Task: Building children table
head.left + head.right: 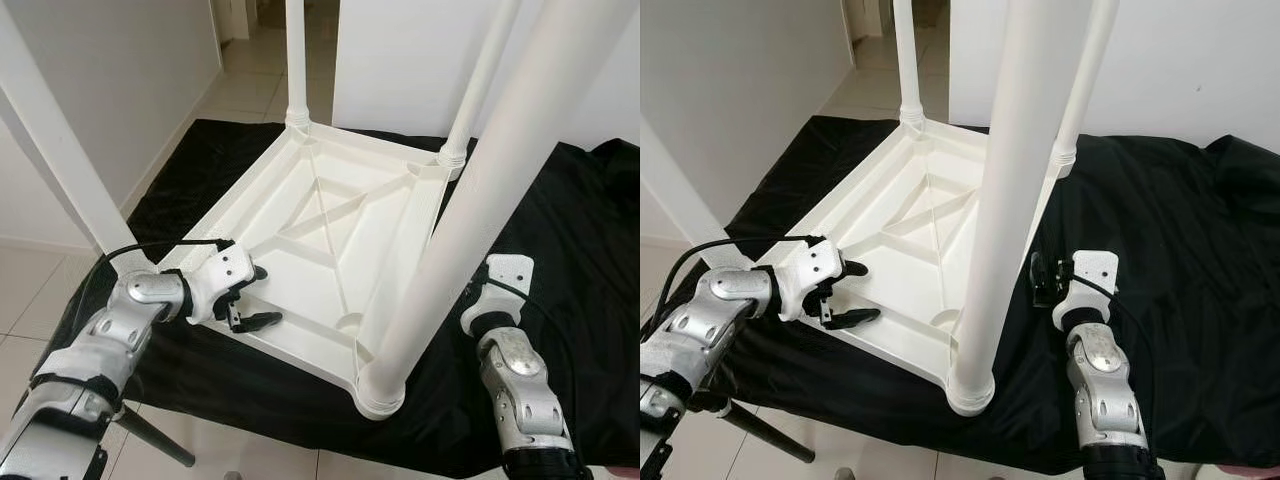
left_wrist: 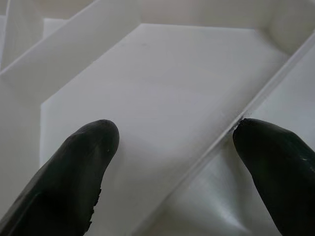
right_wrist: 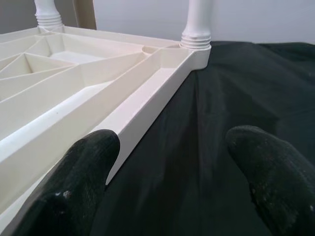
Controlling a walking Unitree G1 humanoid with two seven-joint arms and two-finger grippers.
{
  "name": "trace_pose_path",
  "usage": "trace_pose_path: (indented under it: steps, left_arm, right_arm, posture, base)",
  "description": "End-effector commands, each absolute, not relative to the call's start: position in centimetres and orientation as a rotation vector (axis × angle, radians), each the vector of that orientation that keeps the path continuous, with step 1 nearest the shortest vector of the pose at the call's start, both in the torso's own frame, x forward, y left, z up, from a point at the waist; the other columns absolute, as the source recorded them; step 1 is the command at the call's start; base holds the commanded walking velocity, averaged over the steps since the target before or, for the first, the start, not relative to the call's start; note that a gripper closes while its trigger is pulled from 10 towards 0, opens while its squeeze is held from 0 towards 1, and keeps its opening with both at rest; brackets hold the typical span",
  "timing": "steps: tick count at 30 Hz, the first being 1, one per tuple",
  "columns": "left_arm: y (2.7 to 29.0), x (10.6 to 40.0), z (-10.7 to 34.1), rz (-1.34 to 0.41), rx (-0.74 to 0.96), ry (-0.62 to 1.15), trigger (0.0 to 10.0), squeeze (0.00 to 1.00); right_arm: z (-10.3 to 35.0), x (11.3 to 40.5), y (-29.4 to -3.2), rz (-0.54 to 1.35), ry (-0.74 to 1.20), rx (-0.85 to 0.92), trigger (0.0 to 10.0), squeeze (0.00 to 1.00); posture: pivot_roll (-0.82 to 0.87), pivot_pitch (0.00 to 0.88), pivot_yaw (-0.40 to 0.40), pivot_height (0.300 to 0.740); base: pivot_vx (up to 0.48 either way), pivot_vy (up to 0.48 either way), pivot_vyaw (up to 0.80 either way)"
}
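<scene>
Your white table [image 1: 330,250] lies upside down on the black cloth [image 1: 1160,250] over the bench, its four legs [image 1: 1015,200] pointing up. Your left hand [image 1: 245,297] sits at the table's left edge with its fingers [image 2: 74,182] spread apart, one on each side of a thin rib in the underside, gripping nothing. Your right hand [image 1: 1045,278] rests low over the cloth just beside the table's right edge, near the closest leg, fingers [image 3: 83,172] wide apart and holding nothing.
</scene>
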State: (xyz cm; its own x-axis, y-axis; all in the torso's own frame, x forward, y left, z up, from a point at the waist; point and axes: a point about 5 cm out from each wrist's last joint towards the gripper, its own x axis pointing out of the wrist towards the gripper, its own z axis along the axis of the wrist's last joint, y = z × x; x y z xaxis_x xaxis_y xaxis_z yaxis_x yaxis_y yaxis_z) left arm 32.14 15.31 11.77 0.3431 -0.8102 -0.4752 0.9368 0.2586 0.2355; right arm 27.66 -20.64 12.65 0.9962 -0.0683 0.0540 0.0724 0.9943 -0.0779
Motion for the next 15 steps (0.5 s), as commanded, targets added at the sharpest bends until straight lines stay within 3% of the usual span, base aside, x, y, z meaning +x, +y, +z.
trace_pose_path:
  steps: [1, 6, 7, 8, 15]
  left_arm:
    - [15.2, 32.4, 10.8, -1.228, 0.509, 0.415, 10.0, 0.0]
    - [14.9, 33.1, 10.4, -1.186, 0.493, 0.511, 10.0, 0.0]
    - [14.8, 33.2, 10.4, -1.182, 0.494, 0.515, 2.6, 0.0]
    - [14.7, 33.4, 10.4, -1.175, 0.491, 0.52, 0.0, 0.0]
    - [14.1, 33.9, 10.6, -1.139, 0.476, 0.498, 0.0, 0.0]
  right_arm:
    - [12.8, 27.7, -20.9, -0.082, -0.063, -0.086, 10.0, 0.0]
    - [12.9, 27.5, -21.2, -0.103, -0.062, -0.088, 10.0, 0.0]
    - [13.0, 27.5, -21.3, -0.101, -0.066, -0.097, 10.0, 0.0]
    - [13.0, 27.3, -21.4, -0.109, -0.068, -0.097, 10.0, 0.0]
    - [13.0, 27.2, -21.7, -0.124, -0.071, -0.099, 10.0, 0.0]
  posture:
    - [-0.09, 0.0, 0.033, 0.74]
    - [-0.1, 0.0, 0.043, 0.74]
    - [-0.1, 0.0, 0.043, 0.74]
    - [-0.1, 0.0, 0.043, 0.74]
    - [-0.1, 0.0, 0.064, 0.74]
  base:
    - [0.0, 0.0, 0.0]
    - [0.0, 0.0, 0.0]
    - [0.0, 0.0, 0.0]
    - [0.0, 0.0, 0.0]
    - [0.0, 0.0, 0.0]
